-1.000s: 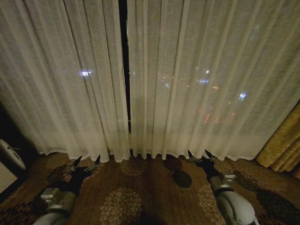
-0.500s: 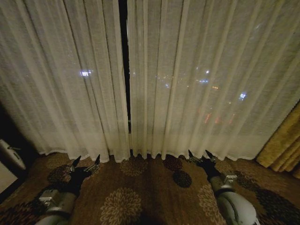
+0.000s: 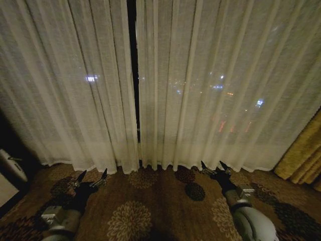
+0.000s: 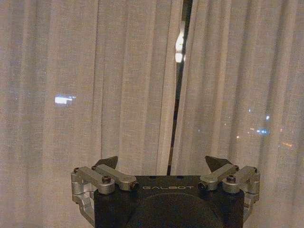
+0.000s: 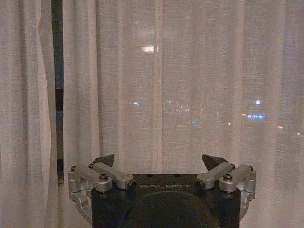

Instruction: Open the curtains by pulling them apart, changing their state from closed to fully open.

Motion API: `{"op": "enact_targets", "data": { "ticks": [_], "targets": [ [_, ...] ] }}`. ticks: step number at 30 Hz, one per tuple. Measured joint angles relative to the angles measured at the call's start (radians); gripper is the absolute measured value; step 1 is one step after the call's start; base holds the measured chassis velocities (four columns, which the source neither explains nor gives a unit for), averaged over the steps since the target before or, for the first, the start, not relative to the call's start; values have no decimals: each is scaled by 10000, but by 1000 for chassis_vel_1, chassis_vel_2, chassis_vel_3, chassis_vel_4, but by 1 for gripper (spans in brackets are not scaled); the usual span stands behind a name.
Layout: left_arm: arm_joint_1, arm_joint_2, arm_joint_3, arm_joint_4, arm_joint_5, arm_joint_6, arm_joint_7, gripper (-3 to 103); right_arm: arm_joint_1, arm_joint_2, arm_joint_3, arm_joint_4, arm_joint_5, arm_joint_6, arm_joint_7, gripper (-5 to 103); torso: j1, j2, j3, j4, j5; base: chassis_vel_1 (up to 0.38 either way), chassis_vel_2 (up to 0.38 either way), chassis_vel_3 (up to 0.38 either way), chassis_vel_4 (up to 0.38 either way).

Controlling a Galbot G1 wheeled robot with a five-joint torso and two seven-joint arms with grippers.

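Sheer cream fabric hangs from top to floor across the head view: the curtains, a left panel (image 3: 75, 90) and a right panel (image 3: 215, 90), fall in soft vertical pleats with a narrow dark gap (image 3: 133, 75) between their inner edges, just left of the middle. Small city lights glimmer through the weave. The hems rest on a brown patterned carpet (image 3: 150, 201) with round floral medallions. At the far right edge a thicker golden drape (image 3: 303, 155) hangs beside the right panel.

Low on the left, the left pincer (image 3: 91, 177) sits above the carpet, short of the left panel's hem, its two pointed fingers spread apart with nothing between them. Low on the right, the right pincer (image 3: 211, 167) sits likewise just in front of the right panel's hem, fingers apart and empty.

From the left wrist, the left pincer (image 4: 164, 164) faces the fabric with the dark gap (image 4: 179, 95) a little to one side of its centre. From the right wrist, the right pincer (image 5: 161, 161) faces the right panel (image 5: 190, 85), the gap (image 5: 57, 85) well off to the side.
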Motion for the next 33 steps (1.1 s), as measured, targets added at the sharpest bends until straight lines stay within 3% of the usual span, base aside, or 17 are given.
{"op": "enact_targets", "data": {
  "ticks": [21, 33],
  "targets": [
    [372, -88, 76, 127, 320, -424, 353, 100, -76, -16, 94, -128, -28, 55, -53, 100, -1, 2, -1, 0, -1, -3, 2, 3, -3],
    [529, -157, 63, 83, 358, -586, 432, 100, -68, -3, 72, -131, -34, 92, -206, 100, 6, -3, 3, -2, 0, -188, 166, 182, -179]
  ]
}}
